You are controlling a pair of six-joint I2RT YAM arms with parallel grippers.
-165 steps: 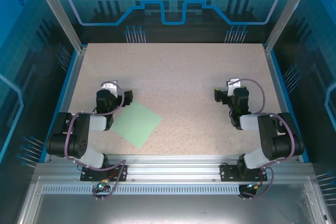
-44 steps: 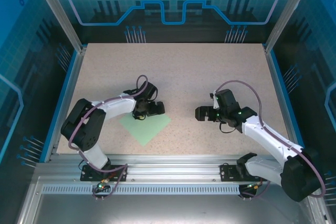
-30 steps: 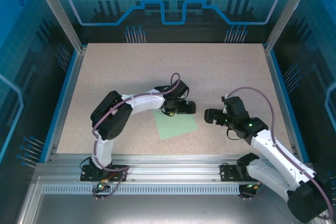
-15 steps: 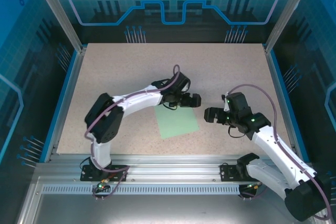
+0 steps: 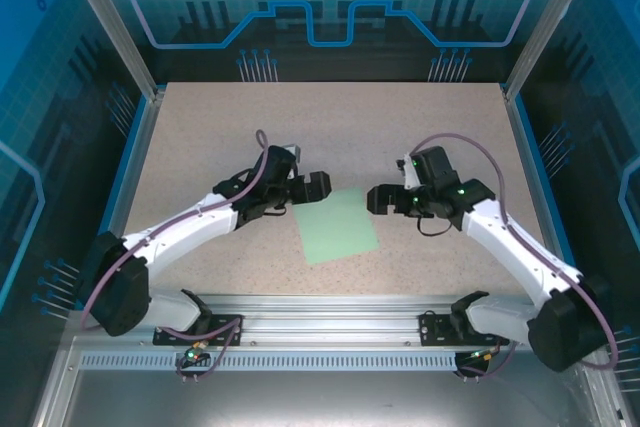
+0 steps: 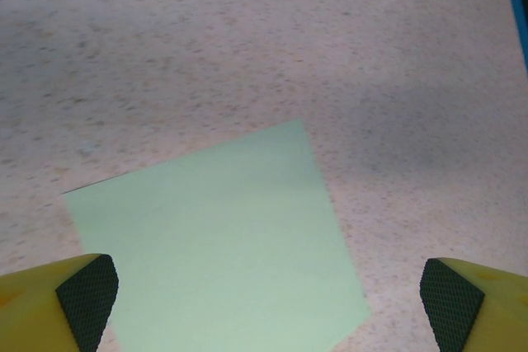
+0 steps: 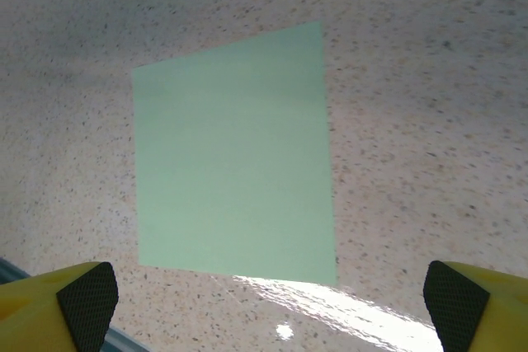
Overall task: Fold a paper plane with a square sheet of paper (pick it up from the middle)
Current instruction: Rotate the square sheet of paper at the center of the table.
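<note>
Now, from above: the square sheet of paper (image 5: 337,225) lies flat and unfolded on the speckled table (image 5: 330,127), between the two grippers. The left gripper (image 5: 318,185) sits just off the sheet's far left corner with its jaws spread wide and holding nothing. The right gripper (image 5: 378,199), just off the far right corner, is equally wide and empty. Nothing stands between either of them and the paper. The aluminium rail (image 5: 320,312) runs along the near edge, well clear of both.

Over to the left wrist: the sheet lies ahead of the jaws, reaching down between the dark pads (image 6: 87,290) and sitting closer to the left-hand one. A blue table border (image 6: 516,6) shows far off the right-hand pad.

On the right wrist, the sheet lies straight ahead, closer to the left-hand of the wide-set pads (image 7: 454,302). A bright patch of glare (image 7: 330,298) touches its nearest edge.
</note>
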